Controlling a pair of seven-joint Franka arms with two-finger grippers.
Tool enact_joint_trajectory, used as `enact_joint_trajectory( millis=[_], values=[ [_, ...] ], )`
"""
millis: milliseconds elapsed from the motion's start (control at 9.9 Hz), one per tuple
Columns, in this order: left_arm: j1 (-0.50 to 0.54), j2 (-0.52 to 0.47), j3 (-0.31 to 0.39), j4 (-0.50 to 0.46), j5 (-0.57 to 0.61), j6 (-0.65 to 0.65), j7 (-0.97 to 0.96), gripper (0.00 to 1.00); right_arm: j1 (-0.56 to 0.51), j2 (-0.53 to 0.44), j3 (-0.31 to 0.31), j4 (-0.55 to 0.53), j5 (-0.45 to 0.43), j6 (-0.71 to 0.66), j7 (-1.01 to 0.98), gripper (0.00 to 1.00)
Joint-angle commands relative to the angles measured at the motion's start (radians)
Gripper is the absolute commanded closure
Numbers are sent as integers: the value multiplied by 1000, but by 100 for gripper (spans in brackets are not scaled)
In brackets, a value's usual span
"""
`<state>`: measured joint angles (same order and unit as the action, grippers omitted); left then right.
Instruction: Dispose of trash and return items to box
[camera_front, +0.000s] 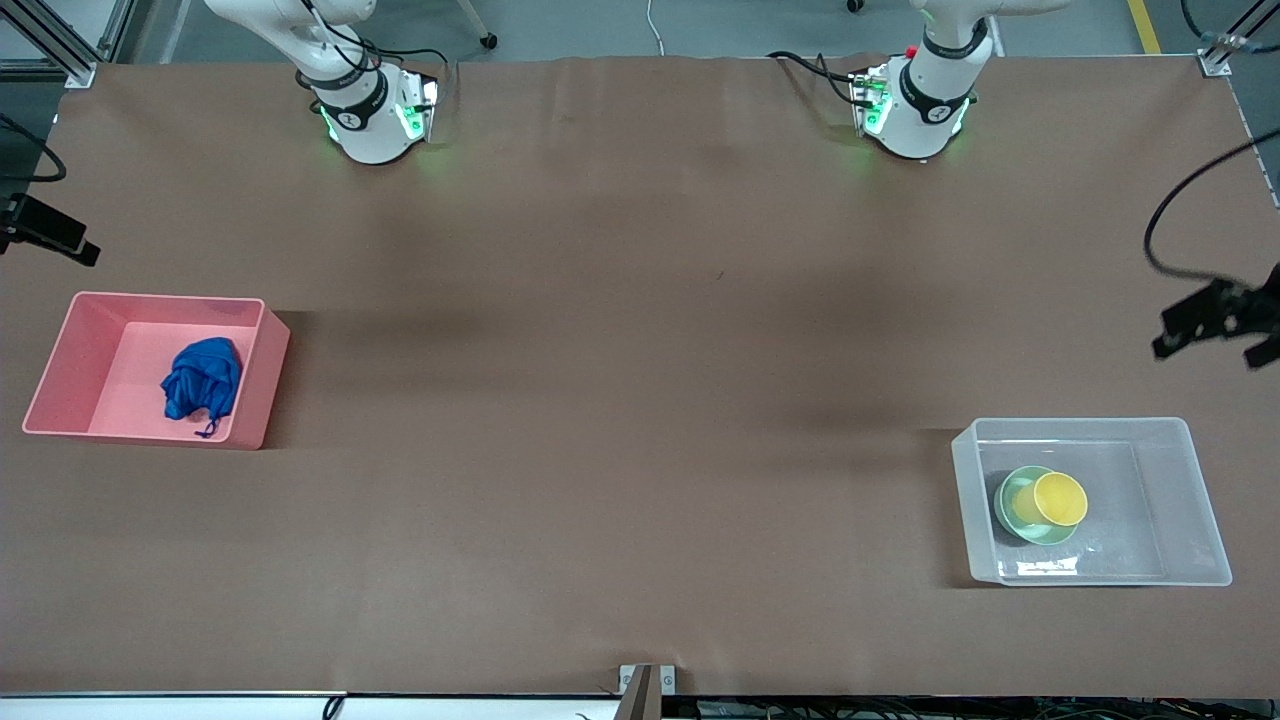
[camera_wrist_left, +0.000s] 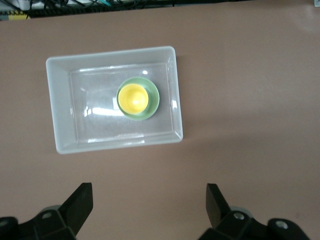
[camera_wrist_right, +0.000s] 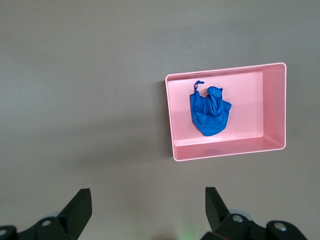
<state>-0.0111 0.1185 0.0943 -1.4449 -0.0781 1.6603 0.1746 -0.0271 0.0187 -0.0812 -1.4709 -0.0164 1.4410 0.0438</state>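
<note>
The blue wad of trash (camera_front: 202, 378) lies in the pink bin (camera_front: 70, 362) at the right arm's end of the table; it also shows in the right wrist view (camera_wrist_right: 209, 111). The yellow cup (camera_front: 1058, 498) sits in the mint-green bowl (camera_front: 1010, 508), inside the clear box (camera_front: 1190, 495) at the left arm's end; the left wrist view shows the cup (camera_wrist_left: 133, 98), the bowl (camera_wrist_left: 152, 100) and the box (camera_wrist_left: 60, 110). My left gripper (camera_wrist_left: 149, 197) is open and empty, high over bare table. My right gripper (camera_wrist_right: 148, 200) is open and empty, high over bare table. Both hands show in the front view.
The two arm bases (camera_front: 372, 110) (camera_front: 915, 105) stand at the edge of the table farthest from the front camera. My black grippers (camera_front: 1215, 320) (camera_front: 45, 232) stick in at both ends of the table. The pink bin shows in the right wrist view (camera_wrist_right: 274, 107).
</note>
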Motion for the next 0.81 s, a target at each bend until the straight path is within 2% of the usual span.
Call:
enact_joint_trajectory(
  millis=[0, 404, 707],
  values=[
    [2, -35, -2, 12, 35, -95, -82, 0, 6, 1, -2, 11, -13, -10, -1, 0],
    [-9, -146, -1, -107, 52, -100, -99, 0, 4, 1, -3, 11, -14, -5, -4, 0],
    [-9, -157, -25, -135, 93, -97, -106, 0, 0, 1, -6, 12, -17, -1, -9, 0]
  ],
)
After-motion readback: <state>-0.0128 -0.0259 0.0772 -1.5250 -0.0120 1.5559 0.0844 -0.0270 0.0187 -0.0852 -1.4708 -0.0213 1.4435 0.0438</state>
